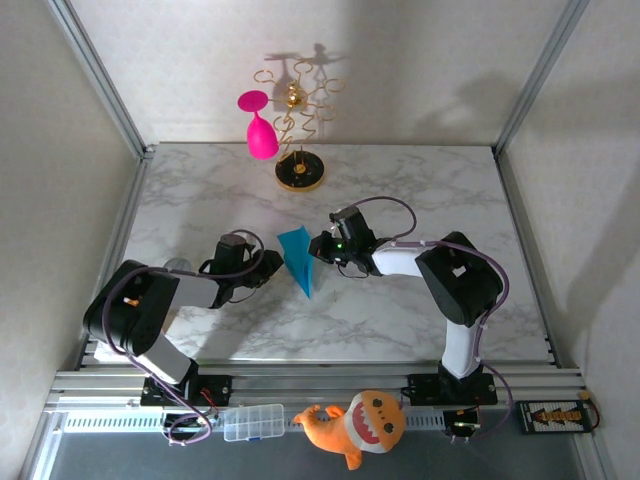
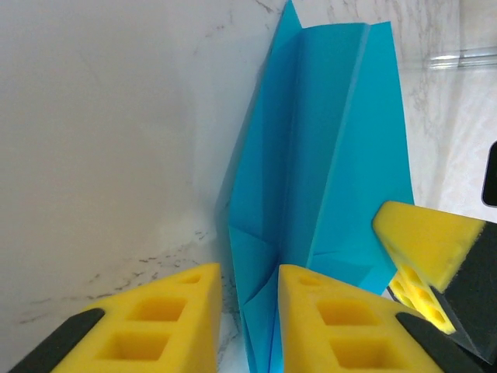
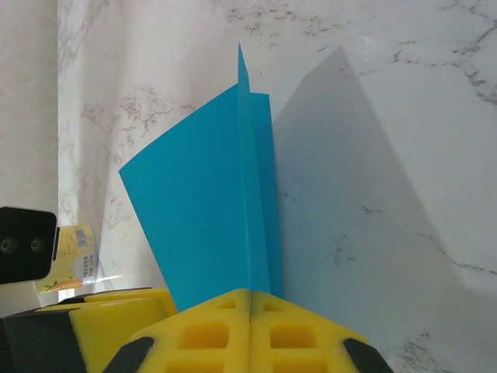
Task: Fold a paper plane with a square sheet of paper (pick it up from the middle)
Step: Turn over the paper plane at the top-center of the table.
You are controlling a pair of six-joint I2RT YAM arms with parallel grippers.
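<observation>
The paper plane is held over the marble surface, clamped by the right tool. The left tool stands narrowly apart around its folded keel. It should be closed squarely on the crease, so the layers are not skewed.

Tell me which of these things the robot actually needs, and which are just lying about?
In the job: turquoise-blue folded paper plane; right gripper pinching it; left gripper straddling it.
Lying about: pink goblet; gold wire stand; orange plush toy; clear plastic box.
</observation>
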